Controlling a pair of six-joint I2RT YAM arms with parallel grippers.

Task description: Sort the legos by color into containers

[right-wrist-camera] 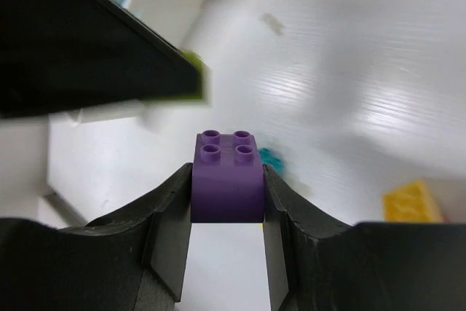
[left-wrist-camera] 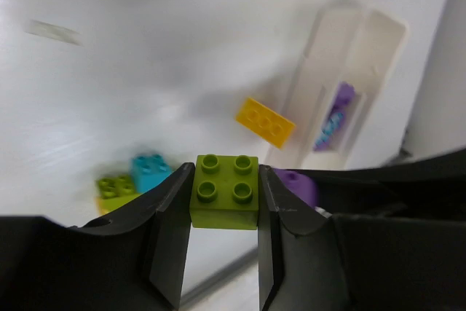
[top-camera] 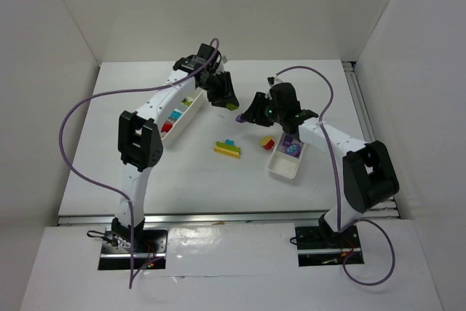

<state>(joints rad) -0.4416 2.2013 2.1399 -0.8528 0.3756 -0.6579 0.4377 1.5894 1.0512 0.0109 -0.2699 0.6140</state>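
**Both claws loaded above the tabletop, one brick each**

Nearest my end of the tabletop (top-camera: 218, 180) sits the smaller tray (top-camera: 284, 167), which has purple pieces in its far half. Just left of it lie the loose legos: a stacked cluster (top-camera: 228, 148) of yellow, lime and cyan, and a red-and-yellow pair (top-camera: 268, 142) touching the tray's far corner.

Further out, the right claw (right-wrist-camera: 228, 180) is clamped on a purple brick (right-wrist-camera: 227, 193), pads flat on two opposite side walls, studs facing the camera. Close beside it, the left claw (left-wrist-camera: 226, 180) is clenched the same way on a lime green brick (left-wrist-camera: 224, 198). Both bricks hang above the tabletop, between the two trays.

Left of the left claw is the long tray (top-camera: 186, 120), with lime in the far compartment, cyan in the middle and red in the near one.

I expect these bricks to be light, rigid and glossy. They won't deform, but a pinch on a corner or across the studs could let one twist or pop out. The flat side walls, taken square and about mid-height as here, look like the right hold. The stacked cluster will probably need pulling apart and may resist, since studs lock firmly.
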